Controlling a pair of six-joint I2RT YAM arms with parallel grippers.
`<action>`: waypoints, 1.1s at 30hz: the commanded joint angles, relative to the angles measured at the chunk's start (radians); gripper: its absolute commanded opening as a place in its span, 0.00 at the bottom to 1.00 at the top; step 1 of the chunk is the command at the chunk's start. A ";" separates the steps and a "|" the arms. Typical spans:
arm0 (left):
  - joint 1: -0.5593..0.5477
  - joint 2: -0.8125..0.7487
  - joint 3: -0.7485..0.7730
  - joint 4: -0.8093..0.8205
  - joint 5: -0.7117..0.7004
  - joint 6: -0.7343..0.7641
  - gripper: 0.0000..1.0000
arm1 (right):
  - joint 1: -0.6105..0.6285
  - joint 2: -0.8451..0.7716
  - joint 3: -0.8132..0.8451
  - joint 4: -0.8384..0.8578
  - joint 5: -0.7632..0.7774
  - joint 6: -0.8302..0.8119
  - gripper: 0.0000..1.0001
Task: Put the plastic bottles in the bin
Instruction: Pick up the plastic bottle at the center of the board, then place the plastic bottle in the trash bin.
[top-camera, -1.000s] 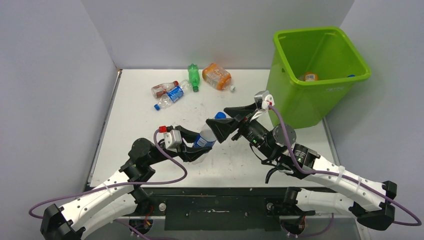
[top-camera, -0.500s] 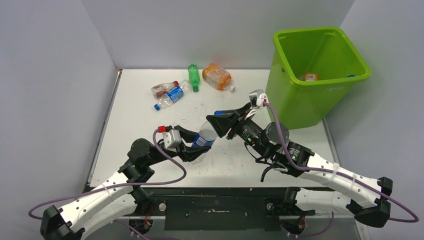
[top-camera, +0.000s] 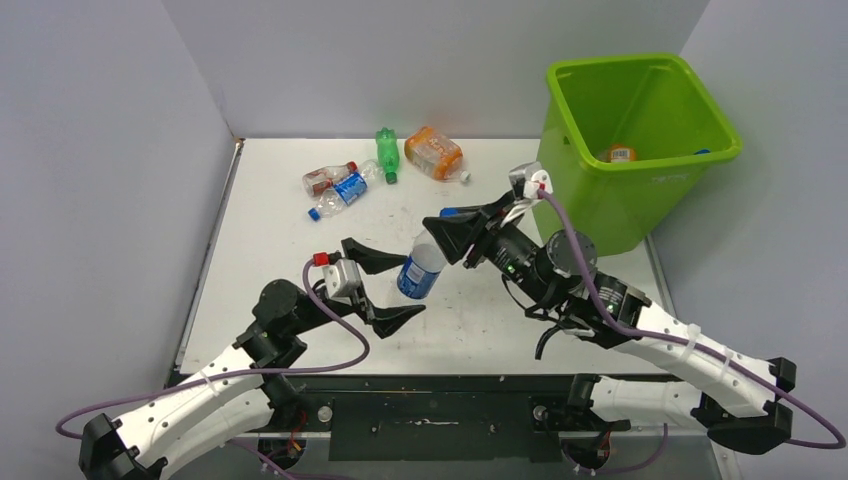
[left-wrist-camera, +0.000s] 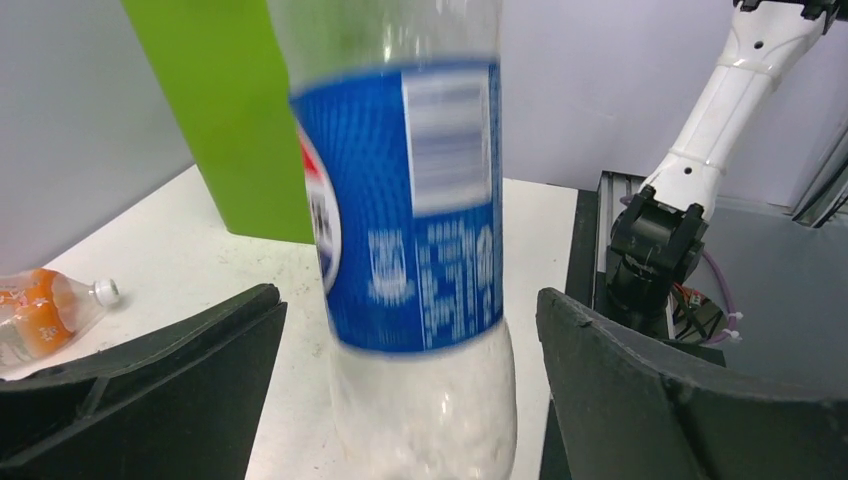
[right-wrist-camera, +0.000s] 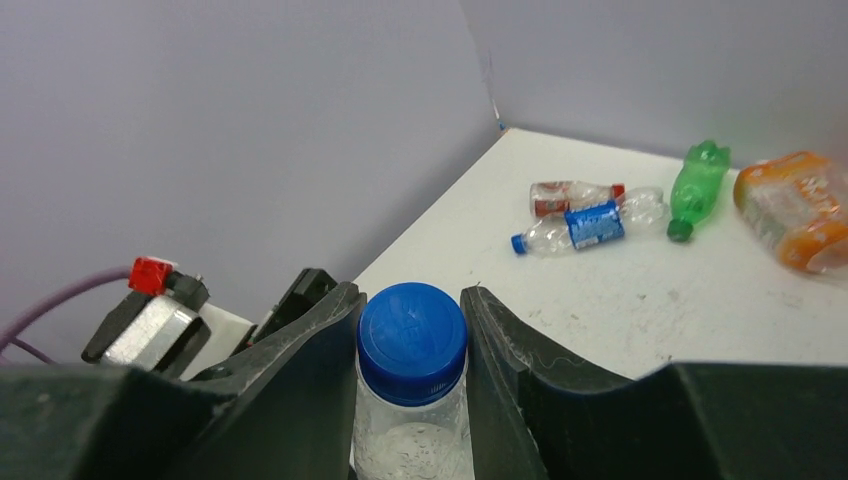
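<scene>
**Tool state.** The right tool (top-camera: 438, 232) is narrow and clamped on the neck of the blue-label bottle (top-camera: 424, 262). In the right wrist view one finger (right-wrist-camera: 300, 370) sits tight against each side just under the blue cap (right-wrist-camera: 412, 330). The left tool (top-camera: 412, 286) stands wide. In its wrist view its fingers (left-wrist-camera: 170, 370) flank the bottle with clear daylight on both sides and touch nothing. Judged, the right tool alone carries the bottle.

**Position of the item.** The bottle hangs between the two tools. Its long axis is near upright but tilted, with the cap uppermost at the right tool and the base down between the left tool's fingers. The base is clear of the surface (top-camera: 270, 260).

**Governing relation.** The bin (top-camera: 600, 205) stands behind the right tool, on the wrist side and away from the fingertips, near that arm. It is well apart from the left tool. The right arm is the nearer of the two. The rim looks higher than the tool, so the next move appears to call for a lift and a swing back over the rim before release.

**Risk.** The grip is on the neck only, so the body may swing or clip the rim.

**Outstanding.** Four bottles (top-camera: 345, 188) lie on their sides beyond the left tool. At least one item (top-camera: 621, 153) is visible inside the bin.
</scene>
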 joint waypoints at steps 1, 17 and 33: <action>-0.005 -0.023 0.041 0.010 -0.057 0.009 0.96 | 0.000 0.009 0.193 -0.120 0.074 -0.135 0.05; -0.010 -0.049 0.031 -0.006 -0.247 0.045 0.96 | 0.002 0.023 0.419 0.448 0.741 -0.907 0.05; -0.018 -0.063 0.031 -0.029 -0.366 0.066 0.96 | -0.468 0.411 0.897 0.188 0.660 -0.779 0.05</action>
